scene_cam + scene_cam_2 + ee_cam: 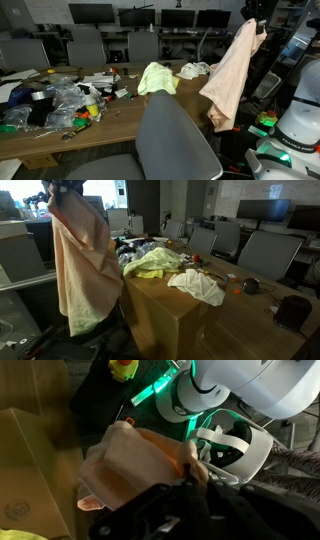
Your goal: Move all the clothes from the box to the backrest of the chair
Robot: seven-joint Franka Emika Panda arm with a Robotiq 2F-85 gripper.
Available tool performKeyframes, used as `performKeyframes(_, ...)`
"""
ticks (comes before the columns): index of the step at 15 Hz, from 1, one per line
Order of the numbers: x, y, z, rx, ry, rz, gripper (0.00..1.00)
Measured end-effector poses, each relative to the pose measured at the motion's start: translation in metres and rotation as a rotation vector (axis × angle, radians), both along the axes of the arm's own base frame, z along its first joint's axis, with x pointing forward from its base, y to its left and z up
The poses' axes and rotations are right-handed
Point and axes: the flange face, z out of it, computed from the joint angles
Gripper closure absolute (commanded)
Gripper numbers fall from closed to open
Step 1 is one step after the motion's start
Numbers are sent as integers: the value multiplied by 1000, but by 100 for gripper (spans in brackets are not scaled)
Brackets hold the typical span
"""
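Observation:
My gripper point(255, 15) is raised high and shut on the top of the peach-orange garment point(232, 75), which hangs in a long drape beside the table's end. It appears likewise in an exterior view, gripper point(68, 188) above the garment point(85, 265). In the wrist view the black fingers point(190, 468) pinch the orange cloth point(130, 460); a brown cardboard face point(25, 455) lies at the left. A yellow-green garment point(157, 78) point(152, 262) and a cream-white one point(193, 69) point(198, 286) lie on the brown surface. The grey chair's rounded backrest point(175, 140) stands in front, bare.
Clear plastic bags and small clutter point(55, 100) cover part of the wooden table point(110, 125). Smaller grey office chairs point(88, 45) and monitors point(92, 13) line the back. The robot's white base with green lights point(295, 130) stands by the hanging garment.

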Motion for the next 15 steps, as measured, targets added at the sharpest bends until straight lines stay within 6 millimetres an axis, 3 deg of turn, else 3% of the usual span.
performKeyframes(6,30,62,-15,-68,-7,110,98)
performKeyframes(15,58,132,-33,-107,-20,167,98)
